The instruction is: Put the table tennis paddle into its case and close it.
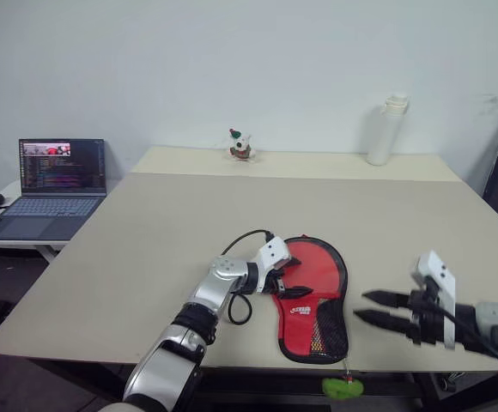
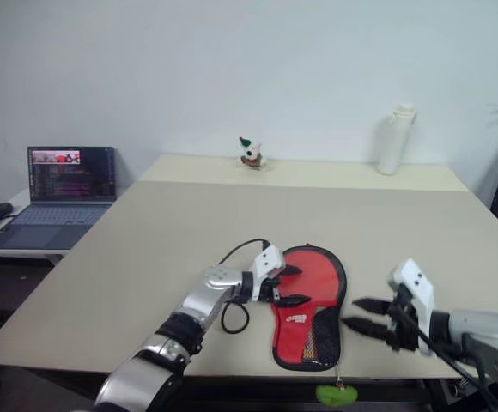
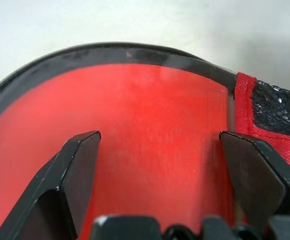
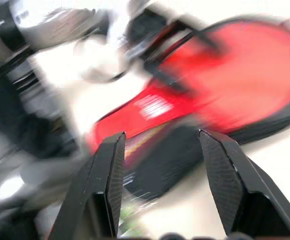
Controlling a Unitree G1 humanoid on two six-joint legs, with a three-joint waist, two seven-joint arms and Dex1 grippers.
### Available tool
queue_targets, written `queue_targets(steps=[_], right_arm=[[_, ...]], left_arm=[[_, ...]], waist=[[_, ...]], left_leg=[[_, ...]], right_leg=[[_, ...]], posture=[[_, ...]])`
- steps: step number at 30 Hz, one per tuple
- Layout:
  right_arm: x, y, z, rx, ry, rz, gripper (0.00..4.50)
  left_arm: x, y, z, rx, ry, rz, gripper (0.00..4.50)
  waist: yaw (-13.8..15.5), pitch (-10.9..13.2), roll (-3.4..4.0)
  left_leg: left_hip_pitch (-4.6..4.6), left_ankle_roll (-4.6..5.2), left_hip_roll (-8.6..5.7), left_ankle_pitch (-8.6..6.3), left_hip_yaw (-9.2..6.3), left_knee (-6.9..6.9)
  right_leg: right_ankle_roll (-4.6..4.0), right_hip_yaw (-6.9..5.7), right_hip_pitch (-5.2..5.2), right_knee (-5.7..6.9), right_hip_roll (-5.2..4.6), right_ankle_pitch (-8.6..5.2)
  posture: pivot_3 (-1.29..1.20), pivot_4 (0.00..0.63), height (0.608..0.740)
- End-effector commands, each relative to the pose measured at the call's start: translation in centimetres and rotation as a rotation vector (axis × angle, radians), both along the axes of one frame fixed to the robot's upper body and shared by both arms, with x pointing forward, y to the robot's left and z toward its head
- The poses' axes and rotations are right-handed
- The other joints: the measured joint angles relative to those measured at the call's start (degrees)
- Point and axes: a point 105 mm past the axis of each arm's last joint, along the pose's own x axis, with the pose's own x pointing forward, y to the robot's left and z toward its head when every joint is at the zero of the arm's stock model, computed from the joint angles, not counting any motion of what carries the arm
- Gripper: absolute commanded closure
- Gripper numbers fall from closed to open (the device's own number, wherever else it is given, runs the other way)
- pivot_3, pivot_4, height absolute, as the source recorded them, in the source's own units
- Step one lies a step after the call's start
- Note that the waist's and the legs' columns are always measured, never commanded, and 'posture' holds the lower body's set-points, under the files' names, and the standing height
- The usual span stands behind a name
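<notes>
The case (image 1: pixel 313 300) lies with its cover down flat near the near edge of the worktop (image 1: pixel 146 240), and the red paddle (image 1: pixel 318 273) rests inside it, its round face toward the far end. The black rim of the case goes around the red face. At the near end of the case there is a black mesh pocket, and a small green charm (image 1: pixel 342 388) hangs over the worktop edge. I cannot tell where the handle lies.

The left claw (image 1: pixel 294 280) is at the left rim of the case, with its fingers spread over the red face; it pinches nothing. The right claw (image 1: pixel 371 309) is in the air just right of the case, also spread and empty, pointing toward it.

My judgement: the paddle seems already placed, so the step in hand is the closing. The cover half already lies folded over, so the next move calls at most for closing the zip while one claw keeps the case steady.
</notes>
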Motion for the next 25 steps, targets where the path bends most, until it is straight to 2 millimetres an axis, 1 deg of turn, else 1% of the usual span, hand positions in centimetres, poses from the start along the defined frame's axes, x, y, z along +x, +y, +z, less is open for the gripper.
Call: queue_targets(steps=[1, 4, 5, 8, 11, 12, 13, 15, 16, 18, 20, 21, 25], right_arm=[[3.9, -0.3, -0.7, -0.013, -0.098, -0.021, 2.02], [7.1, 0.2, -0.3, 0.015, -0.159, -0.020, 2.02], [7.9, 0.4, -0.2, 0.014, -0.174, -0.006, 2.02], [9.1, 0.1, 0.1, 0.009, -0.189, 0.027, 2.02], [9.3, -0.9, 0.5, -0.009, -0.174, 0.045, 2.02], [9.3, -1.4, 0.6, -0.016, -0.170, 0.044, 2.02], [9.3, -1.8, 0.8, -0.029, -0.169, 0.042, 2.02], [9.2, -2.4, 1.0, -0.043, -0.169, 0.036, 2.02], [9.2, -3.1, 1.3, -0.050, -0.169, 0.024, 2.02], [8.8, -3.8, 1.5, -0.071, -0.172, 0.004, 2.02], [8.4, -4.0, 1.4, -0.087, -0.170, -0.013, 2.02], [8.2, -4.1, 1.2, -0.098, -0.167, -0.016, 2.02], [7.6, -5.0, 1.0, -0.167, -0.166, -0.019, 2.02]], left_arm=[[-1.3, 0.5, 3.0, -0.080, -0.032, -0.014, 0.33], [-2.7, 1.7, 3.7, -0.083, -0.049, 0.013, 0.33], [-3.1, 2.6, 3.9, -0.089, -0.048, 0.038, 0.33], [-4.0, 4.2, 4.4, -0.106, -0.044, 0.099, 0.33], [-4.3, 7.5, 5.1, -0.123, -0.069, 0.206, 0.33], [-4.3, 7.9, 5.3, -0.124, -0.075, 0.226, 0.33], [-4.2, 8.7, 5.4, -0.117, -0.086, 0.255, 0.33], [-4.1, 9.7, 5.6, -0.104, -0.097, 0.290, 0.33], [-4.1, 10.0, 5.6, -0.088, -0.103, 0.300, 0.33], [-4.2, 11.4, 5.3, -0.050, -0.112, 0.326, 0.33], [-4.4, 12.7, 4.8, -0.023, -0.107, 0.357, 0.33], [-4.4, 13.0, 4.7, -0.015, -0.108, 0.372, 0.33], [-3.8, 12.2, 5.0, -0.027, -0.130, 0.380, 0.33]], waist=[[-0.54, 0.33, 0.02], [-0.99, 0.86, 0.17], [-1.18, 0.99, 0.30], [-1.15, 1.22, 0.47], [-0.90, 1.28, 0.47], [-0.82, 1.30, 0.48], [-0.63, 1.32, 0.50], [-0.51, 1.33, 0.50], [-0.50, 1.33, 0.50], [-0.50, 1.33, 0.50], [-0.52, 1.34, 0.50], [-0.52, 1.34, 0.51], [-0.51, 1.35, 0.52]], left_leg=[[-0.01, 0.00, 0.04, 0.00, 0.04, -0.04], [-0.05, 0.01, 0.15, 0.00, 0.08, -0.08], [-0.05, 0.01, 0.17, 0.00, 0.10, -0.08], [-0.07, 0.01, 0.20, 0.00, 0.05, -0.09], [-0.09, 0.01, 0.17, 0.00, 0.03, -0.07], [-0.09, 0.01, 0.16, 0.00, 0.06, -0.06], [-0.09, 0.01, 0.14, 0.00, 0.07, -0.05], [-0.09, 0.01, 0.10, 0.00, 0.10, -0.02], [-0.08, 0.01, 0.10, 0.00, 0.13, 0.00], [-0.07, 0.01, 0.09, 0.00, 0.16, 0.01], [-0.05, 0.00, 0.10, 0.00, 0.20, -0.01], [-0.04, 0.01, 0.12, 0.00, 0.19, -0.02], [-0.05, 0.00, 0.14, 0.00, 0.13, -0.02]], right_leg=[[-0.02, 0.06, -0.07, 0.03, 0.07, -0.01], [-0.09, 0.18, -0.24, 0.18, 0.21, -0.04], [-0.11, 0.21, -0.27, 0.21, 0.23, -0.05], [-0.16, 0.25, -0.30, 0.26, 0.25, -0.06], [-0.29, 0.23, -0.29, 0.24, 0.19, 0.02], [-0.32, 0.22, -0.29, 0.23, 0.18, 0.04], [-0.33, 0.23, -0.29, 0.24, 0.13, 0.04], [-0.31, 0.20, -0.29, 0.25, 0.08, 0.04], [-0.30, 0.20, -0.28, 0.25, 0.08, 0.04], [-0.27, 0.20, -0.27, 0.25, 0.07, 0.05], [-0.28, 0.22, -0.28, 0.25, 0.07, 0.06], [-0.30, 0.23, -0.28, 0.24, 0.08, 0.06], [-0.32, 0.24, -0.28, 0.28, 0.08, 0.05]], posture=[[0.00, 0.150, 0.740], [0.00, 0.150, 0.740], [0.00, 0.150, 0.740], [0.00, 0.150, 0.740], [0.00, 0.150, 0.740], [0.00, 0.150, 0.740], [0.00, 0.150, 0.740], [0.00, 0.150, 0.740], [0.00, 0.150, 0.740], [0.00, 0.150, 0.740], [0.00, 0.150, 0.740], [0.00, 0.150, 0.740], [0.00, 0.150, 0.740]])
